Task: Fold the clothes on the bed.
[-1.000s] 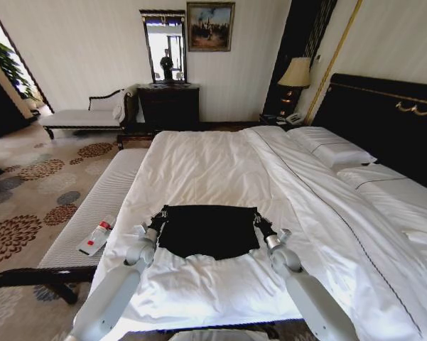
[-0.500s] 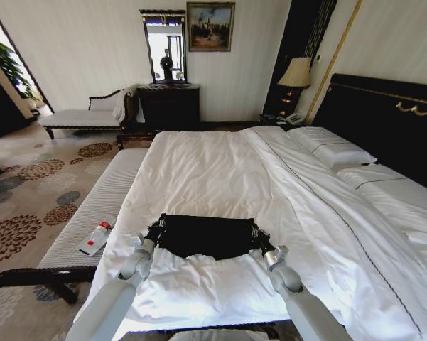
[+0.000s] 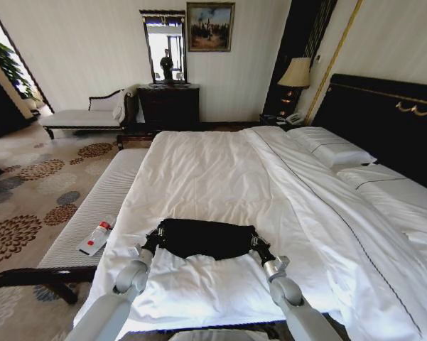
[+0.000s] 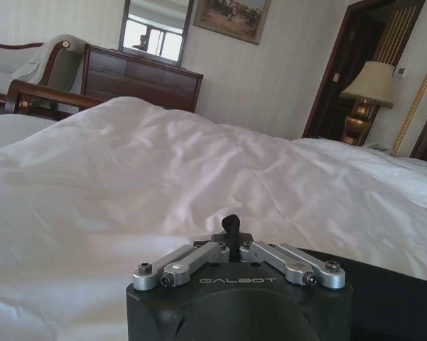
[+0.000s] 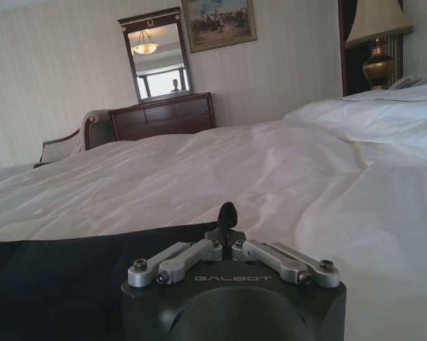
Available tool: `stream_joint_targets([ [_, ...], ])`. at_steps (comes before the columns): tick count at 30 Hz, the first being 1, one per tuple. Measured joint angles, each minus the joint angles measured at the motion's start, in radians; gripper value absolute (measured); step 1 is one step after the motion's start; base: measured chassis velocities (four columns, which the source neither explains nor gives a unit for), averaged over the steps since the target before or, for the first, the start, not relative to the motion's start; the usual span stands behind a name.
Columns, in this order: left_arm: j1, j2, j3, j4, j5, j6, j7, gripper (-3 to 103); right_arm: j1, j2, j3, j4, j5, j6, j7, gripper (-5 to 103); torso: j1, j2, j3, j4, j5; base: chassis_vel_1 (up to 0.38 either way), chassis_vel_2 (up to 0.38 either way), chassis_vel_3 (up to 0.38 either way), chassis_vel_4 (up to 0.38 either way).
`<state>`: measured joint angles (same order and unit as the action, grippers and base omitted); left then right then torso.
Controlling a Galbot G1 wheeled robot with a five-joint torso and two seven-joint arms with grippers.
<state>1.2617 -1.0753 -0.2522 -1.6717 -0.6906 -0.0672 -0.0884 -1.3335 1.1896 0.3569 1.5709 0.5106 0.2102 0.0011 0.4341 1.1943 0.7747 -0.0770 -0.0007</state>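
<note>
- The black T-shirt lies as a narrow band across the near end of the bed, on the white duvet; its lettering is out of sight
- Left gripper is pinched closed on the shirt's left end; right gripper is pinched closed on its right end; both sit low at the duvet
- In each wrist view the fingers meet in one dark tip
- A pale bench stands beside the bed on the left; a small white and red object rests on it
</note>
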Motion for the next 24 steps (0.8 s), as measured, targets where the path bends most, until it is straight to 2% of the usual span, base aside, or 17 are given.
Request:
stream_joint_targets([
  [10, 0.004, 0.004, -0.005, 0.006, 0.014, -0.002, 0.002, 1, -0.032, 0.005, 0.014, 0.013, -0.003, 0.019, -0.004, 1, 0.0, 0.0, 0.0, -0.0001, 0.0001, 0.0, 0.0, 0.0, 0.0],
  [18, 0.078, 0.01, 0.006, -0.016, 0.09, 0.017, -0.026, 1, -0.053, 0.0, 0.011, 0.01, -0.027, 0.042, -0.007, -2, 0.0, 0.0, 0.0, 0.0, 0.0001, 0.0, 0.0, 0.0, 0.0],
  [19, 0.095, 0.012, 0.004, -0.024, 0.095, 0.021, -0.029, -2, -0.061, -0.003, 0.011, 0.012, -0.028, 0.046, -0.008, 3, 0.0, 0.0, 0.0, 0.0, 0.0, 0.0, 0.0, 0.0, 0.0],
  [20, 0.095, 0.012, 0.004, -0.024, 0.095, 0.021, -0.029, -2, -0.061, -0.003, 0.011, 0.012, -0.028, 0.046, -0.008, 3, 0.0, 0.0, 0.0, 0.0, 0.0, 0.0, 0.0, 0.0, 0.0],
  [23, 0.158, 0.023, -0.028, -0.051, 0.116, 0.023, -0.028, 14, -0.106, -0.02, 0.009, 0.026, -0.052, 0.064, -0.023, 14, 0.0, 0.0, 0.0, 0.0, 0.0001, 0.0, 0.0, 0.0, 0.0],
  [24, 0.158, 0.023, -0.028, -0.051, 0.116, 0.023, -0.028, 14, -0.106, -0.02, 0.009, 0.026, -0.052, 0.064, -0.023, 14, 0.0, 0.0, 0.0, 0.0, 0.0001, 0.0, 0.0, 0.0, 0.0],
])
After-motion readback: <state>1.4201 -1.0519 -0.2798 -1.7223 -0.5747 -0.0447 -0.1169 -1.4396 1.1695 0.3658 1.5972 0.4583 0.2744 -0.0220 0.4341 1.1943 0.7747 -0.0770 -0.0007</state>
